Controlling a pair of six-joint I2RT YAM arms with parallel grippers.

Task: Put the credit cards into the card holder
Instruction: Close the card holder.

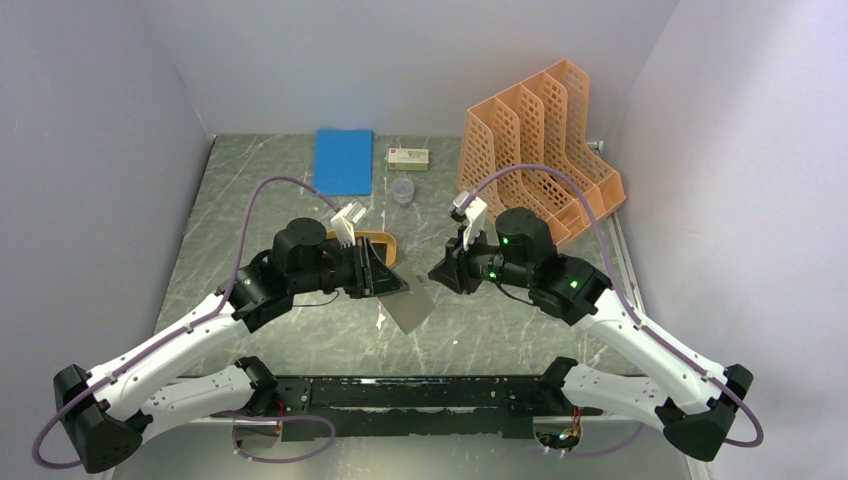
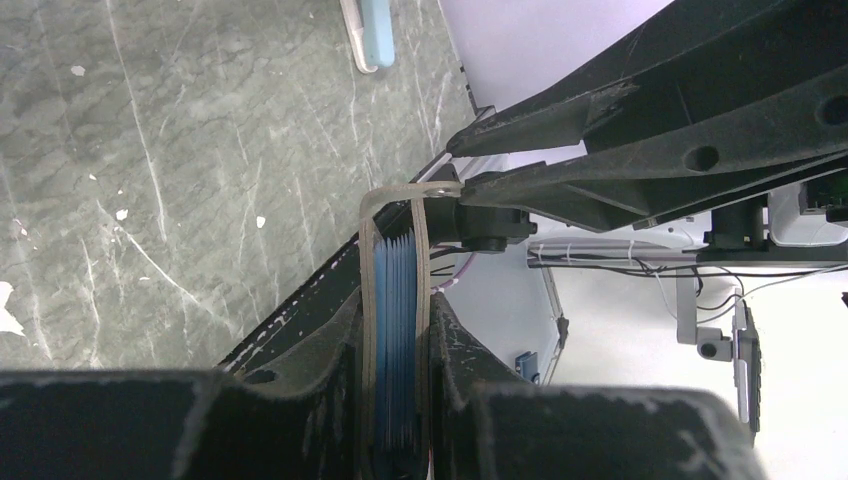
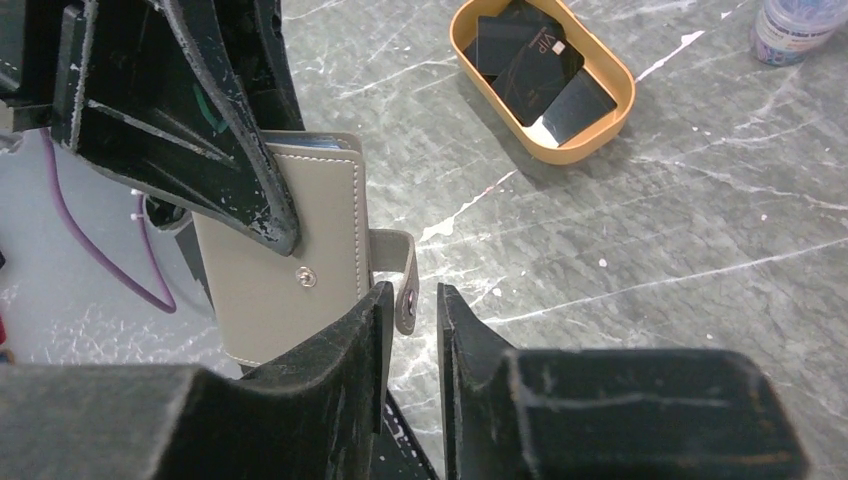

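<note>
The card holder (image 1: 408, 303), a grey-brown wallet with blue pockets inside (image 2: 397, 280), hangs well above the table, and my left gripper (image 2: 400, 330) is shut on it. Its snap strap (image 3: 405, 270) sticks out to the side. My right gripper (image 3: 412, 290) has its tips on either side of that strap. The strap lies against one finger, with a narrow gap still showing to the other. Several dark credit cards (image 3: 540, 70) lie in the orange oval tray (image 3: 610, 125). In the top view the left arm hides most of the tray (image 1: 385, 240).
At the back of the table lie a blue notebook (image 1: 343, 160), a small box (image 1: 408, 157) and a small clear jar (image 1: 402, 190). An orange perforated file rack (image 1: 540, 140) stands at the back right. Grey walls close in both sides.
</note>
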